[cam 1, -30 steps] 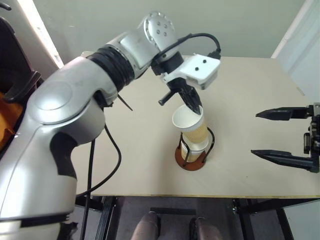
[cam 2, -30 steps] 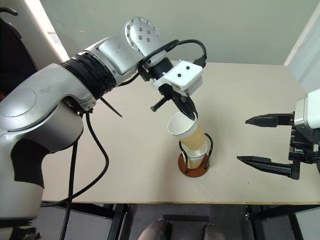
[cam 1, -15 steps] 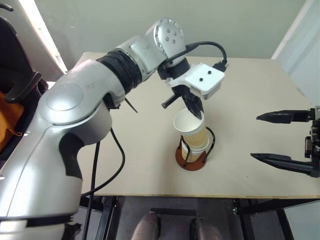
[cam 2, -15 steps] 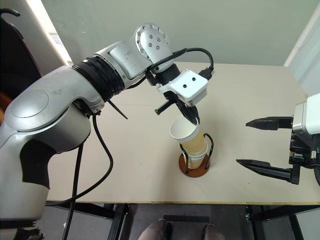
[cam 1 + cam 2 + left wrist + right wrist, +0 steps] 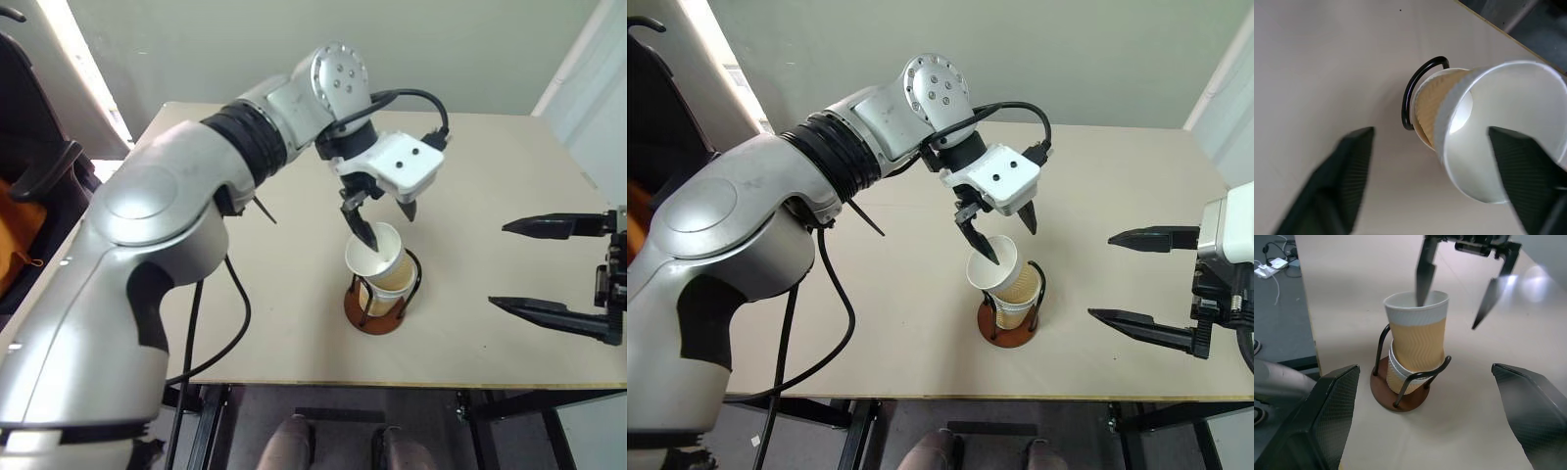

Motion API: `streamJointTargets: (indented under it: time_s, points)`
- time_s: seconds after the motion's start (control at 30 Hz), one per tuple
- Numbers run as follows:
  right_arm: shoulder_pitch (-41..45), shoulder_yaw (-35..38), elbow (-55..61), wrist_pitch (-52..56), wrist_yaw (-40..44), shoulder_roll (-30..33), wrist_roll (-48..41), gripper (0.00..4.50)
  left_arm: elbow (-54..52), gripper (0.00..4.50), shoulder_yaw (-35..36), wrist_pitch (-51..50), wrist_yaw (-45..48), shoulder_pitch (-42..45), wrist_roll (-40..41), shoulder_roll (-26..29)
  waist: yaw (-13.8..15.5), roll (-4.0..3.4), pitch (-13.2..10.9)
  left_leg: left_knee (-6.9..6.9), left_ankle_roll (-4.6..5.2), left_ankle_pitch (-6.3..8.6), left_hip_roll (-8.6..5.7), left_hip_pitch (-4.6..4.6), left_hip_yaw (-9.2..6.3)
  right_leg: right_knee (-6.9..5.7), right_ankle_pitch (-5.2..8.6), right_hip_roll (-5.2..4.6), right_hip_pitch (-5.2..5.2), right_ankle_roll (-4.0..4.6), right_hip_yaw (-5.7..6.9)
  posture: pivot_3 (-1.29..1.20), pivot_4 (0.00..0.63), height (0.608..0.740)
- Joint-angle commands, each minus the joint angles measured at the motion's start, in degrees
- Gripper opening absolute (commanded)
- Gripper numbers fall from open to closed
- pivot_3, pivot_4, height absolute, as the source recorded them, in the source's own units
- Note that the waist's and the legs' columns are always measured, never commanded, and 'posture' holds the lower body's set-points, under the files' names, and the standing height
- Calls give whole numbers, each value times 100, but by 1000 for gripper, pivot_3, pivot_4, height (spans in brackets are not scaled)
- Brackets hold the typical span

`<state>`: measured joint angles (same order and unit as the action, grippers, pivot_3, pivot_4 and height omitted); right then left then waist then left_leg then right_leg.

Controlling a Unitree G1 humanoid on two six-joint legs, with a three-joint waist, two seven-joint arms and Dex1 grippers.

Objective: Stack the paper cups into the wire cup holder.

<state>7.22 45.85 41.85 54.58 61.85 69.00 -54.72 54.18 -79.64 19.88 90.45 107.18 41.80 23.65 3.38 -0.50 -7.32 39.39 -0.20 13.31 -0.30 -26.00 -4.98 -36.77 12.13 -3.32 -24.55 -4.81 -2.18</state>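
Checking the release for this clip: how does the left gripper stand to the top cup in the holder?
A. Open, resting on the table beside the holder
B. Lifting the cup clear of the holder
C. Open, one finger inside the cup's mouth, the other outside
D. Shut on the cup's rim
C: the left gripper is open, one finger inside the top cup, which sits in the holder.

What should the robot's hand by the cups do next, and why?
Probably lift the left gripper straight up and away. Its fingers are spread open, one tip dipping inside the top cup, which sits nested in the wire cup holder, no longer gripped.
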Motion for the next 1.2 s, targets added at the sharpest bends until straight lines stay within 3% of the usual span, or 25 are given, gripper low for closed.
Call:
streamJointTargets:
  time_s: [0.03, 0.33, 0.5, 0.6, 0.73, 0.83, 1.03, 1.2]
  points:
    - [18, -20, -43, -166, -38, 128, 41, 4500, 204, 4454, 379, 140, 205, 39, -96, -71, 0, 0, 0, 1, 0, 1, 0, 0, 0, 0, 0, 0, 0, 0, 0, 0, 150, 740]
    - [22, -160, -117, -309, -4, 206, 40, 4500, 674, 4454, 1343, -16, 205, -78, -566, -457, 2, -2, 1, 45, 11, 27, 0, 0, 12, -2, 11, 0, 14, -23, -13, 0, 150, 740]
    - [184, -589, -352, -596, 176, 323, 96, 4500, 175, 4454, 1173, -71, 205, -235, -486, 278, -7, -3, 1, 50, 19, 40, -1, 13, 41, -5, 21, 11, 14, -41, -61, 0, 150, 740]
    - [451, -1392, -661, -1003, 265, 365, 376, 4500, -628, 4454, 1130, -370, 205, -599, -204, 1254, -93, -16, 10, 50, 27, 47, -3, 21, 57, -6, 24, 18, 13, -54, -95, 0, 150, 740]
    - [954, -2292, -1263, -1473, 497, 374, 791, 4500, -1988, 4454, 1648, -1316, 205, -1405, 259, 2790, -172, -22, 12, 52, 29, 48, -2, 24, 61, -9, 25, 23, 3, -56, -104, 0, 150, 740]
    - [1224, -2611, -1766, -1692, 827, 467, 1011, 4500, -3160, 4454, 2688, -2502, 205, -2240, 800, 4080, -204, -21, 12, 58, 29, 48, 1, 4, 57, -9, 25, 23, -16, -55, -109, 0, 150, 740]
    - [1879, -3061, -2814, -2130, 1367, 402, 1374, 4500, -4211, 4454, 4989, -4121, -356, -4177, 928, 5956, -204, -21, 16, 43, 29, 49, -6, 9, 49, -5, 46, 21, -23, -17, -104, 0, 150, 740]
    - [2452, -3647, -3602, -2493, 1660, 227, 1884, 4500, -4140, 4454, 6684, -4565, -868, -6369, 1102, 6875, -269, -16, 16, -14, 8, 34, 0, 95, 55, -21, 76, 18, 22, 63, -108, 0, 150, 740]
